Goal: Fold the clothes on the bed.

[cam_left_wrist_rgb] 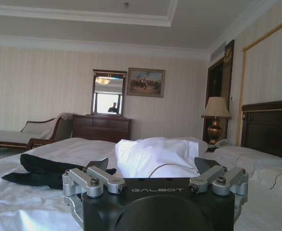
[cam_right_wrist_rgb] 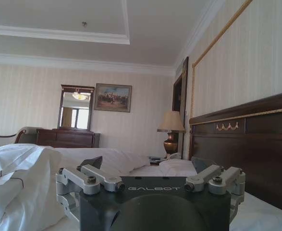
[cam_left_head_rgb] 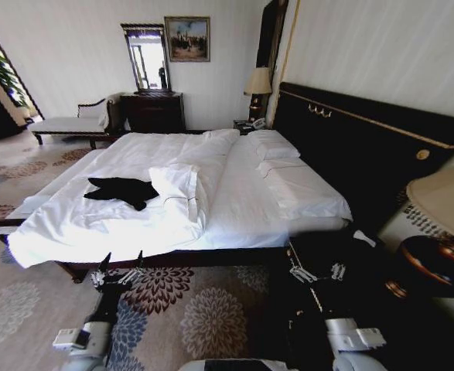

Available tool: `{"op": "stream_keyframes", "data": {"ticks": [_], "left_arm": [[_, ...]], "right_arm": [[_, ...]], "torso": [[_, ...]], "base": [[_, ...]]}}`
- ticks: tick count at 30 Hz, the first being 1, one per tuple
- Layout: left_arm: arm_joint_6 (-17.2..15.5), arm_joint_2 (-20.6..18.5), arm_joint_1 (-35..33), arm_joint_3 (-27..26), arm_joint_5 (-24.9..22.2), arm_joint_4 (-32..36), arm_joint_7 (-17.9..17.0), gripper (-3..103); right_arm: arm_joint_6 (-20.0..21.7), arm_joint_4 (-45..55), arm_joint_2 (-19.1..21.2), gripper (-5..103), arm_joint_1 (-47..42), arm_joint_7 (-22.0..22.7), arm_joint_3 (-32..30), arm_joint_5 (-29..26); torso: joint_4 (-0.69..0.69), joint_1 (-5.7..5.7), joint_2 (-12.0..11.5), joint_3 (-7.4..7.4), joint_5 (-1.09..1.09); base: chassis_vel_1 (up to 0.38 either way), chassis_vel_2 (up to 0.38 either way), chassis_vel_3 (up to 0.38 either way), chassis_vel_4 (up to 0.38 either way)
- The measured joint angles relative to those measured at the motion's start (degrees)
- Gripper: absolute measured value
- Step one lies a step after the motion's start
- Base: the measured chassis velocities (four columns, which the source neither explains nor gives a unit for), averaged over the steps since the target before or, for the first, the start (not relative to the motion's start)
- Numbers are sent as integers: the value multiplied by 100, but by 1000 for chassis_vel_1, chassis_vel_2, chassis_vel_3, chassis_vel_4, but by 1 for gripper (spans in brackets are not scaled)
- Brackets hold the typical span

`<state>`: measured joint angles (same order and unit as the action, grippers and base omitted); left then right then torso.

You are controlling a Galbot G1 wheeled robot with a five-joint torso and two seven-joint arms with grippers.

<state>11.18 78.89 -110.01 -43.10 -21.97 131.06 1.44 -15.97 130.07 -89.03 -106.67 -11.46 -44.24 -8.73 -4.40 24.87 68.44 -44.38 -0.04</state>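
Carpet (cam_left_head_rgb: 188,309) with floral medallions runs along the bed's (cam_left_head_rgb: 234,209) near side, where both arms wait. A folded-back white duvet (cam_left_head_rgb: 184,189) bunches on the bed just beside the black T-shirt (cam_left_head_rgb: 122,190), toward the headboard (cam_left_head_rgb: 366,147). The left gripper (cam_left_head_rgb: 124,261) is held low at the bed's edge, fingers spread wide and holding nothing; the right gripper (cam_left_head_rgb: 317,272), nearer the headboard, is likewise spread and empty. The crumpled T-shirt lies on the bed beyond the left gripper, apart from it.
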Motion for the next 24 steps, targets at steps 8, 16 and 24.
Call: {"op": "stream_keyframes", "data": {"ticks": [8, 16, 24], "left_arm": [[19, 12, 0, 2, 4, -85, 4, 100], [19, 1, 41, 13, 14, -151, 4, 100], [14, -38, 47, 3, 21, -160, 4, 100]], "right_arm": [[0, -48, 2, 100, 20, 10, -33, -7], [2, -114, -15, 100, 65, 11, -25, 6], [-18, -160, -13, 100, 88, 10, -18, 21]], "torso": [[-1, -1, 0, 0, 0], [0, 0, 0, 0, 0], [0, 0, 0, 0, 0]], "base": [[-162, 170, 163, -185], [-202, 194, 192, -191], [-181, 188, 184, -192]]}}
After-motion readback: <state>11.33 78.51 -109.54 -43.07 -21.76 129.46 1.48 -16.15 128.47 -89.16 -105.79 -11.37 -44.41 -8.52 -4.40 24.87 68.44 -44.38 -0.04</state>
